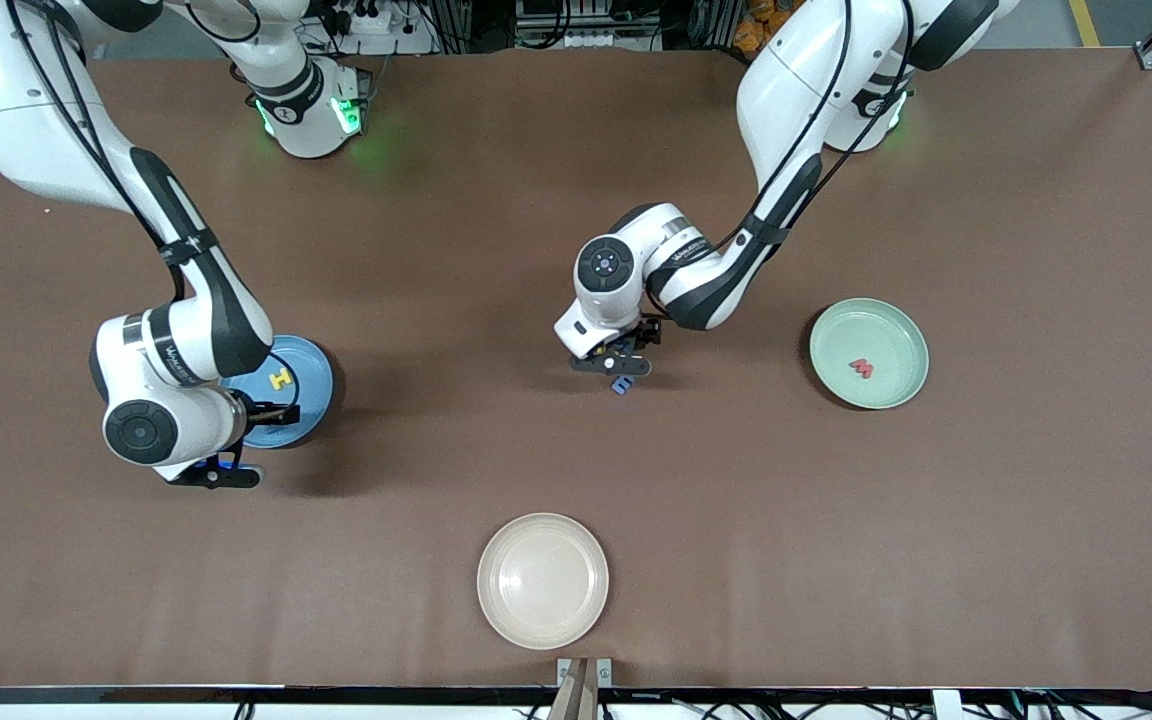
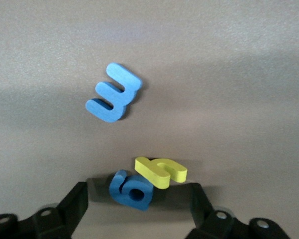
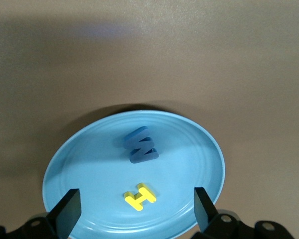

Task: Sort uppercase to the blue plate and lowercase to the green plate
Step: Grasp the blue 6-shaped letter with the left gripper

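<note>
Brown mat table [image 1: 576, 150], cables at frame top. Left gripper [image 2: 138, 201] open around blue g [image 2: 131, 190], frame centre. Right gripper [image 3: 137, 206] open over blue plate [image 3: 79, 164], which holds H [image 3: 139, 196], probably M [image 3: 142, 145]. Green plate [image 1: 896, 330] centre-right.

White arms, black joints, cables, green lights

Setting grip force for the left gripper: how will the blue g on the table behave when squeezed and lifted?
The blue g looks like thick foam: probably light, slightly squashy. The yellow letter leans on it, so it may shift. Flat-lying, it's unlikely to roll.
</note>
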Controlling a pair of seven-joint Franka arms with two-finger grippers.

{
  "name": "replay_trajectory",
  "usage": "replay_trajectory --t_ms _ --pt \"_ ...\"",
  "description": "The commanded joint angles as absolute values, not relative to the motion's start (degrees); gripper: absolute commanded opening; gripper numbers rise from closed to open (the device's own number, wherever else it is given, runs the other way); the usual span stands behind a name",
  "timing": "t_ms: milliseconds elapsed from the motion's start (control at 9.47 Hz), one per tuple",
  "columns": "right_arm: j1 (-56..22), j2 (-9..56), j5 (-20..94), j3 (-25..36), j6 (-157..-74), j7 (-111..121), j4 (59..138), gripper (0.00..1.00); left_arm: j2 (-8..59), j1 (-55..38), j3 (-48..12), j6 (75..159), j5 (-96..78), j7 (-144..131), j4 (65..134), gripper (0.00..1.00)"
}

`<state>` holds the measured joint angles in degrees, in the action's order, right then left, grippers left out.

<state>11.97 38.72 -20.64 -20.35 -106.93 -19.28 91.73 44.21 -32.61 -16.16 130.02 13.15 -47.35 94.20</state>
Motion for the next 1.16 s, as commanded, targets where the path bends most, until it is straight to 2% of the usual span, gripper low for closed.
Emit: replay_trajectory --t_ms 0,528,845,1056 --pt "11.87 39.55 -20.83 -20.48 -106.52 -19.95 90.79 1.0 42.8 -31.9 -16.61 130.87 14.5 -47.81 96.24 0.0" --pt "11.52 39.29 -20.74 -20.57 -105.91 -19.77 89.03 1.0 40.01 -31.73 -16.61 129.82 13.72 -48.95 96.24 0.0" --pt "11.51 39.2 -20.66 -20.57 -105.91 -19.78 89.03 1.0 36.04 -28.48 -16.61 124.64 12.74 -48.69 96.15 0.0" --pt "11.43 39.37 -20.65 -20.57 -105.91 -19.95 89.21 1.0 35.68 -26.29 -16.44 124.28 12.83 -48.96 96.15 0.0"
